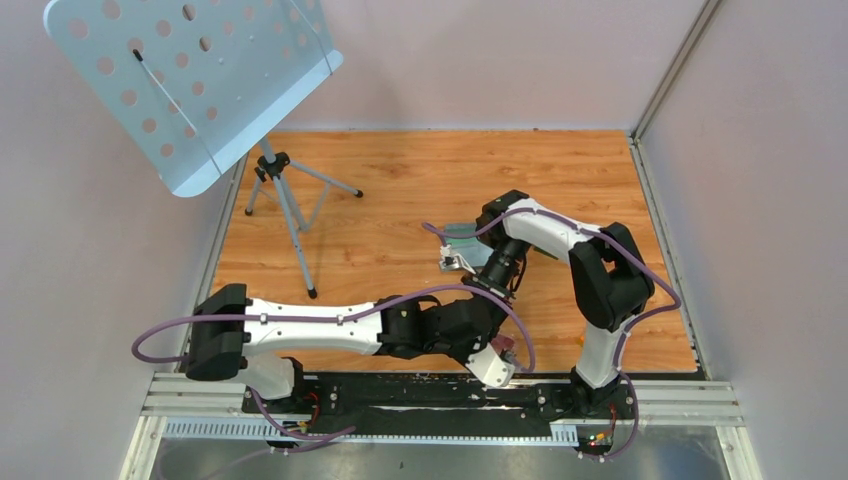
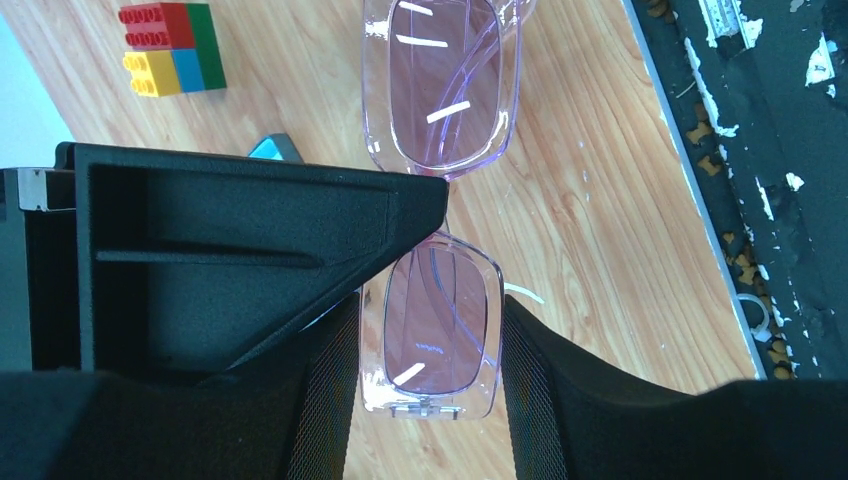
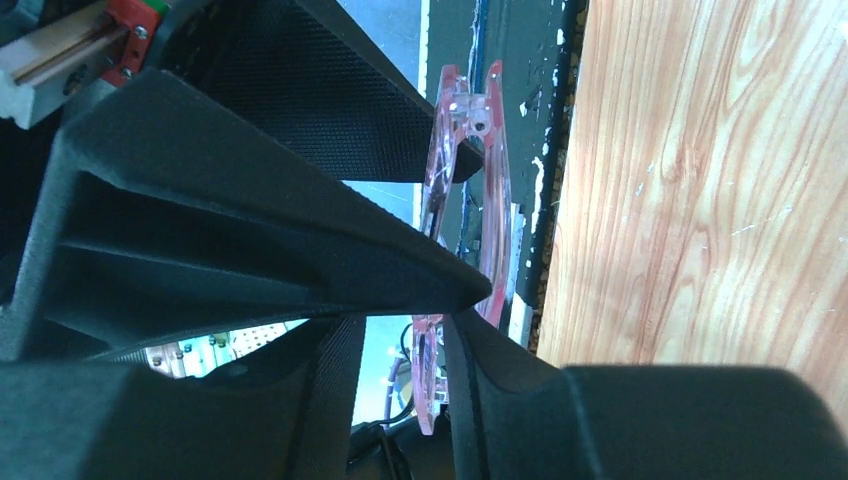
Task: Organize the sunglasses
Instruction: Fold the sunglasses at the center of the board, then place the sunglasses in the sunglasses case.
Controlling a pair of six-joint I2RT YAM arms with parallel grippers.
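Observation:
The sunglasses (image 2: 441,318) have a clear purple-pink frame and hang just above the wooden table (image 1: 400,190) near its front edge. My left gripper (image 2: 430,400) is shut on them, a pad against each long edge of one lens. In the top view that left gripper (image 1: 497,352) sits by the front rail, a pink bit of the sunglasses (image 1: 506,345) showing. Seen edge-on, the sunglasses (image 3: 466,150) run between the fingers of my right gripper (image 3: 405,400). It is open: the frame lies against one finger, with a gap to the other.
A stack of toy bricks (image 2: 170,47) lies on the wood. The grey case with a teal inside (image 1: 462,240) sits mid-table under the right arm. A perforated music stand (image 1: 190,80) on a tripod stands at the back left. The black rail (image 1: 440,390) runs along the front edge.

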